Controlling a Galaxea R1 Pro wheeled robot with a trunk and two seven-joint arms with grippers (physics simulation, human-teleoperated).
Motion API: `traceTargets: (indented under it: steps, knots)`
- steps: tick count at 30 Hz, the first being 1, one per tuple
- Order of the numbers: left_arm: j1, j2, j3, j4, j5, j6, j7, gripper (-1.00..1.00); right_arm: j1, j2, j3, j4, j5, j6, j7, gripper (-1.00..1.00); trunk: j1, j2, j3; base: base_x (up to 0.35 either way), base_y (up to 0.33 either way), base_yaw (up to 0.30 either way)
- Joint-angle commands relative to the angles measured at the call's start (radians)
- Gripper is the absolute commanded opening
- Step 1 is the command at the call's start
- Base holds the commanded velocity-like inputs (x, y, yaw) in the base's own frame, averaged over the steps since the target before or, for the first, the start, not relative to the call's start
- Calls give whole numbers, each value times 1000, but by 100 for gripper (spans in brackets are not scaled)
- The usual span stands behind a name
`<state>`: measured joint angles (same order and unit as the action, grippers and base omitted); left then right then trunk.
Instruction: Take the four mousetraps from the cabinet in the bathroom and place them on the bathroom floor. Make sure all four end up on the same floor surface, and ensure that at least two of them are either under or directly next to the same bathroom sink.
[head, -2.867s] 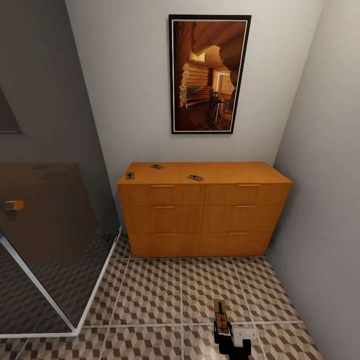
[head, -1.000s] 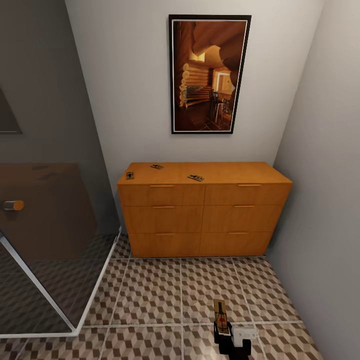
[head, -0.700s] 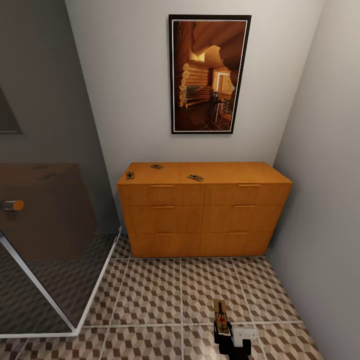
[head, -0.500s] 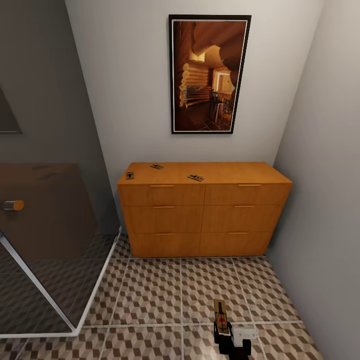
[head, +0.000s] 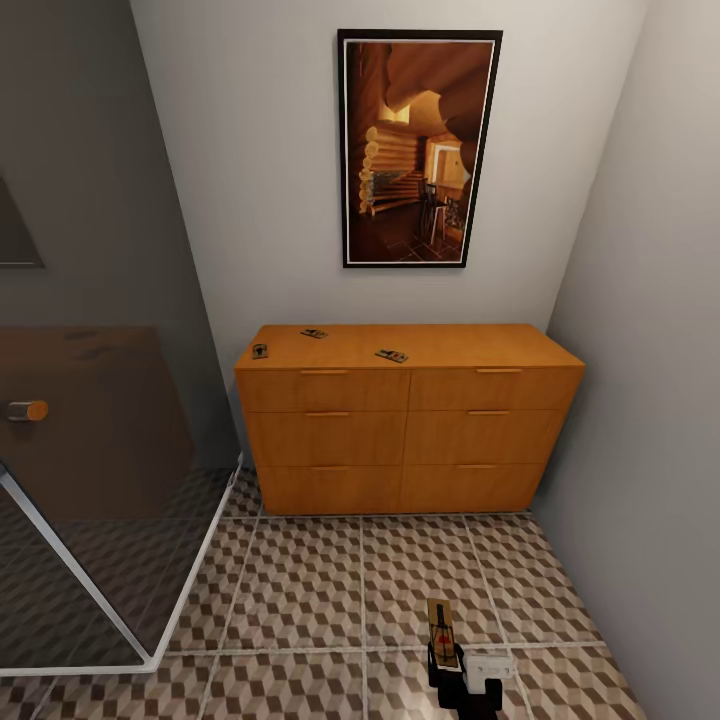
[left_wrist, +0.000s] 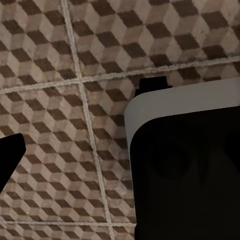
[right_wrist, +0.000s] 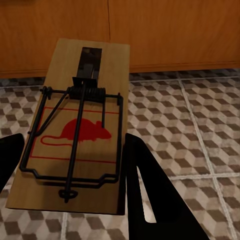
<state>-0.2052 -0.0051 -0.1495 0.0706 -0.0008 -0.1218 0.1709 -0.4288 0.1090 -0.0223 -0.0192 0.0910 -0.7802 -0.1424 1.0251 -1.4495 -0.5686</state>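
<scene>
The orange-brown cabinet (head: 400, 430) stands against the far wall. Three mousetraps lie on its top: one at the left edge (head: 260, 351), one further back (head: 314, 333), one near the middle (head: 391, 355). My right gripper (head: 445, 662) sits low over the bathroom floor (head: 300, 590), shut on a fourth mousetrap (head: 440, 628). In the right wrist view that mousetrap (right_wrist: 80, 140) shows its red mouse mark and wire bar, clamped between the black fingers (right_wrist: 145, 195) in front of the cabinet (right_wrist: 165, 30). My left gripper (left_wrist: 75, 167) hangs over the bathroom floor (left_wrist: 60, 100), one finger (left_wrist: 9, 155) far to the side, nothing held.
A glass shower enclosure (head: 100, 500) with a white frame takes up the left. A grey wall (head: 650, 400) closes the right side. A framed picture (head: 418, 148) hangs above the cabinet. Part of the robot's grey and black body (left_wrist: 185, 165) fills much of the left wrist view.
</scene>
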Motion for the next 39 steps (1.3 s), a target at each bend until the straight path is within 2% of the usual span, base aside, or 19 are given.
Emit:
traceTargets:
  steps: [1, 39]
  knots:
    - [-2, 0, -7, 5, 0, -7, 4, 100, -1, 0, -2, 1, 8, -2, -5, -100, 0, -1, -1, 0, 0, 0]
    - [-2, -1, -7, 5, 1, -7, 4, 100, -1, 0, -2, 1, 8, -2, -5, -100, 0, -1, -1, 0, 0, 0]
